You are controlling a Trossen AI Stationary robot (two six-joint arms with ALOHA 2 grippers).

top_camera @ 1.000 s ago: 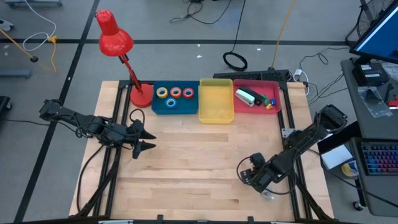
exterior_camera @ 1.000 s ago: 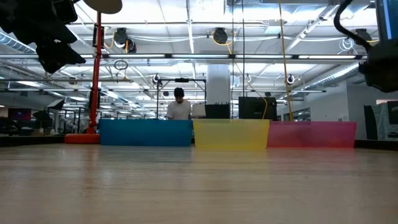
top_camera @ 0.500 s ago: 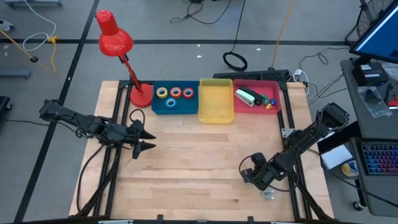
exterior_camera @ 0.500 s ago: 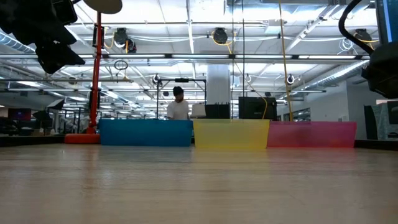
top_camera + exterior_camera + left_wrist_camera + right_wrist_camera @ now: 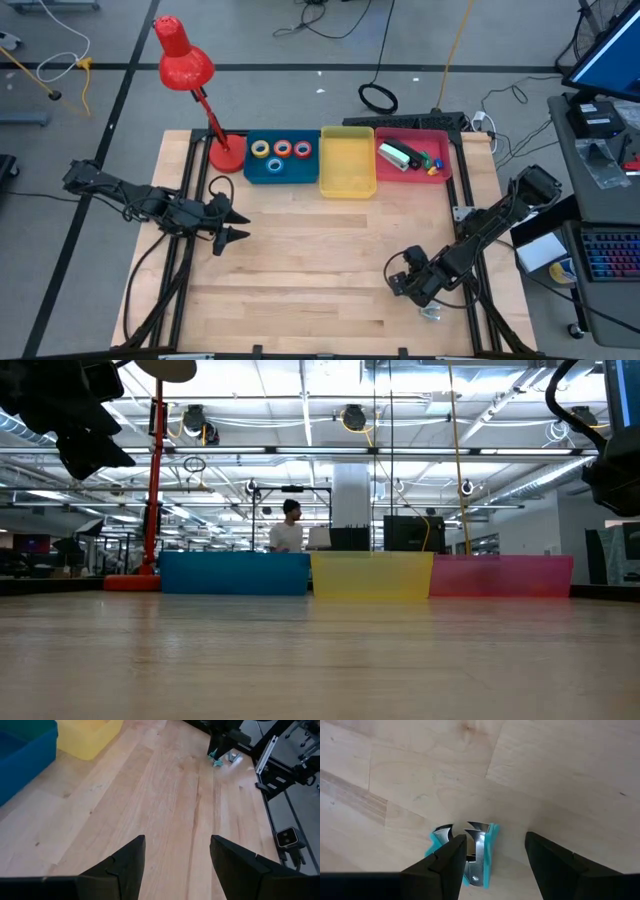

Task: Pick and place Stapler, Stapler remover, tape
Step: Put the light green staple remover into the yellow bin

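Remover (image 5: 465, 852) lies on the table just below the open right gripper (image 5: 495, 865), off toward one finger (near-right corner). Left gripper (image 5: 232, 223) open, idle, well apart.

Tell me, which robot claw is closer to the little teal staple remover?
Right. The right gripper hangs open just above the staple remover. The left gripper waits open, far across the table.
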